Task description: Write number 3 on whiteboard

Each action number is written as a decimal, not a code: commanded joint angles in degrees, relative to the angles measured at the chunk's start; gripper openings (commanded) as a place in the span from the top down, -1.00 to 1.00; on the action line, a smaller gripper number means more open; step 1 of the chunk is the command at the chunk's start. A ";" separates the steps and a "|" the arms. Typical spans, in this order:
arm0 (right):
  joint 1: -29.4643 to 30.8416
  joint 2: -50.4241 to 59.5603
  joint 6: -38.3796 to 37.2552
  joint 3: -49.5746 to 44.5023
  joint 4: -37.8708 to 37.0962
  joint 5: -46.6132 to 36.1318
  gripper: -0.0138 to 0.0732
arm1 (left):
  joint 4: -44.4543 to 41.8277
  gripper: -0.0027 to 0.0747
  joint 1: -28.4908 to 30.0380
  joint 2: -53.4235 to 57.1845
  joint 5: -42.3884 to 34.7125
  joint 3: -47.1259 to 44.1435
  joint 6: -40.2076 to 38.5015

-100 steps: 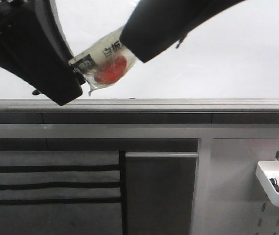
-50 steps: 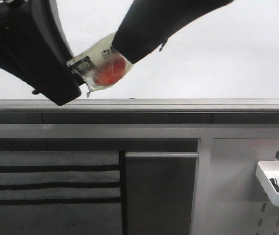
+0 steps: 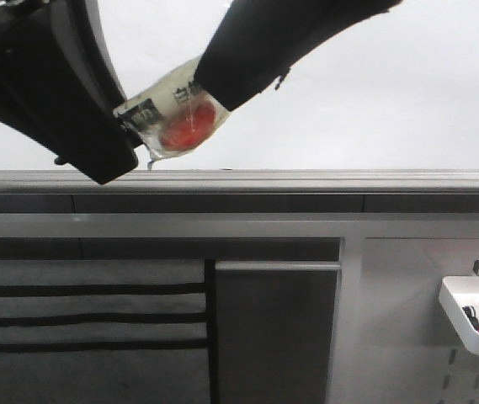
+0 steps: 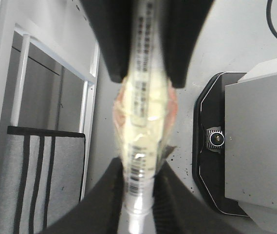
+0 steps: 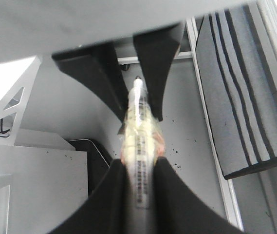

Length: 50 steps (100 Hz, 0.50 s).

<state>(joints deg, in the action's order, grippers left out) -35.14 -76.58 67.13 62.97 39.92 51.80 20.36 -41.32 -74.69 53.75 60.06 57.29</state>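
A whiteboard marker, wrapped in a clear plastic sleeve with a barcode label and a red patch, is held in the air between both grippers in front of the whiteboard. My left gripper is shut on its lower left end, and my right gripper is shut on its upper right end. In the left wrist view my left gripper pinches the marker. In the right wrist view my right gripper pinches the marker. No number 3 shows on the visible part of the board.
The whiteboard's grey edge rail runs across the view below the grippers. A white tray with markers hangs on the grey pegboard at the lower right. A grey striped cloth lies at the lower left.
My right gripper has shifted left and a little down along the marker, covering more of the sleeve. The marker has moved slightly left. My left arm has barely moved.
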 commanded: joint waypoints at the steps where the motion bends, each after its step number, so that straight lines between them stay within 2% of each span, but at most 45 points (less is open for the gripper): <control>1: -0.11 1.27 0.76 1.91 2.27 -0.41 0.75 | 1.79 0.10 -0.52 1.93 -2.50 1.78 -0.13; 9: -0.11 1.27 0.76 1.91 2.27 -0.41 0.75 | 1.79 -0.36 -0.52 1.93 -3.70 1.86 -0.13; 16: -0.11 1.40 0.76 1.91 2.27 -0.95 0.75 | 0.99 -0.51 -0.52 1.97 -3.36 2.60 -0.13; 29: -0.11 3.39 -1.25 1.91 0.04 -3.12 0.75 | -2.84 -0.47 0.29 3.75 -1.99 5.27 -4.56; 36: -0.11 5.39 -6.65 1.91 -5.23 -4.65 0.75 | -4.85 -0.42 1.84 5.61 -1.74 5.82 -8.27; 50: 1.30 10.70 -22.01 1.91 -17.85 -4.68 0.75 | -5.51 -0.33 7.20 10.35 0.46 5.82 -14.74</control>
<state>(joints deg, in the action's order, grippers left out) -34.95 -70.51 53.88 62.97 27.90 49.30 14.48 -36.88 -68.43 54.24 63.92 47.07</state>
